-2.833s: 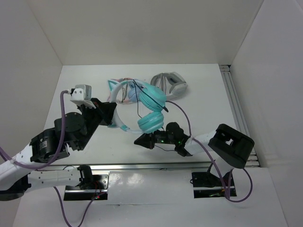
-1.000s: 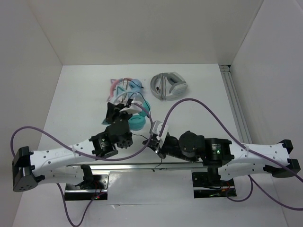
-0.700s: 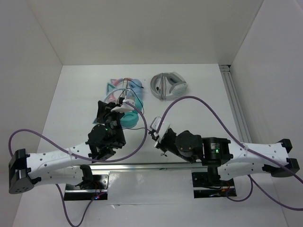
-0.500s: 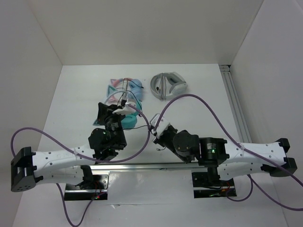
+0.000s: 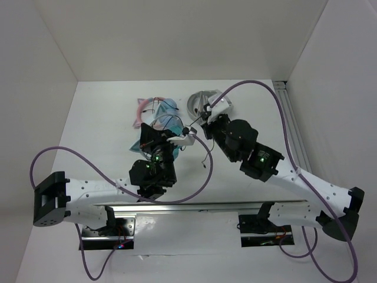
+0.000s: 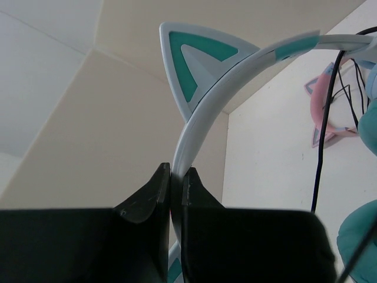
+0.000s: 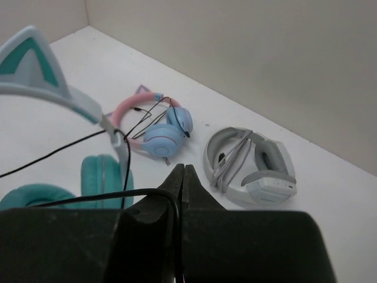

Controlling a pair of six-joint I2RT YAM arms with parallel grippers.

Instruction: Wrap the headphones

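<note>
The left gripper (image 6: 176, 177) is pinched tight on the headband (image 6: 203, 106) of the headphones (image 7: 106, 174), which are held up mid-desk, a little left of centre. The headband looks like light, stiff plastic, a sound place to hold. Beyond it, the right gripper (image 7: 182, 172) is closed on the cable (image 6: 322, 138), which is thin, limp and likely to slip or snag. In about three seconds the right arm has swung from the near edge toward the far edge.

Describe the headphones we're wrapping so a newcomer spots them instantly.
On the white table, find the left pincer: it pinches the headphones by the headband. Only this pair is teal, with white-and-teal cat ears; the pink pair and grey pair lie farther back.
</note>
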